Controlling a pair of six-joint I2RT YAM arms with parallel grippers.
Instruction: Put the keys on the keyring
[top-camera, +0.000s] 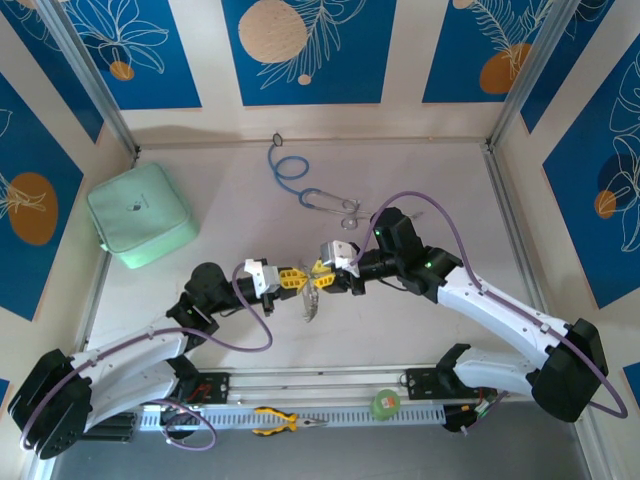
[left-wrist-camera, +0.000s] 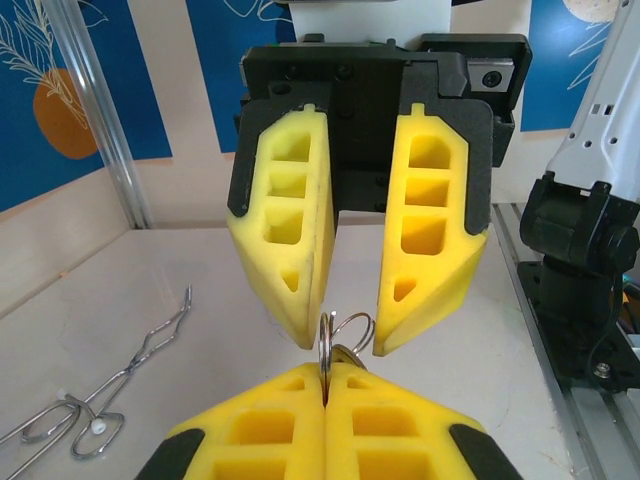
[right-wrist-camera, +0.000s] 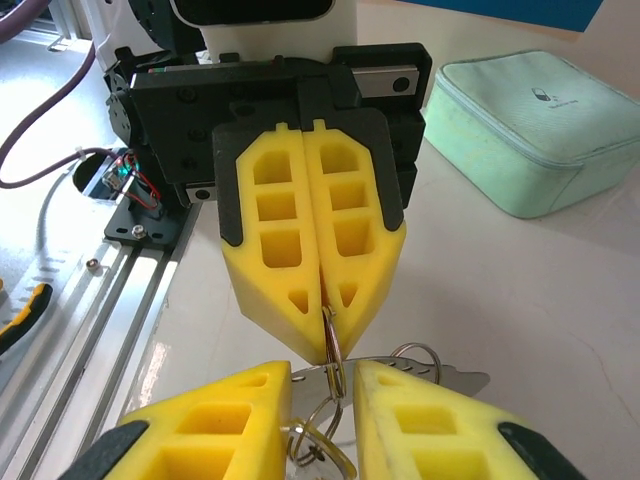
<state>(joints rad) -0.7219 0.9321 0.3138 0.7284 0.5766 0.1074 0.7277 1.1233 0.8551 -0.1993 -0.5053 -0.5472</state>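
My two grippers meet tip to tip above the middle of the table. The left gripper (top-camera: 297, 278) (left-wrist-camera: 326, 372) is shut on the edge of a silvery split ring of the keyring (left-wrist-camera: 327, 340) (right-wrist-camera: 333, 345), held upright. More rings and small metal parts of the keyring (top-camera: 311, 303) hang below the fingers. The right gripper (top-camera: 322, 272) (right-wrist-camera: 325, 378) faces it, its jaws a narrow gap apart on either side of that ring. A flat notched metal blade (right-wrist-camera: 455, 378) lies across behind the right fingers; I cannot tell if it is one of the keys.
A mint-green pouch (top-camera: 140, 215) (right-wrist-camera: 530, 130) sits at the back left. A blue-tubed stethoscope (top-camera: 295, 180) and metal forceps (top-camera: 345, 208) (left-wrist-camera: 100, 420) lie behind the grippers. Yellow-handled pliers (top-camera: 280, 420) and a round green disc (top-camera: 385, 404) rest on the front rail.
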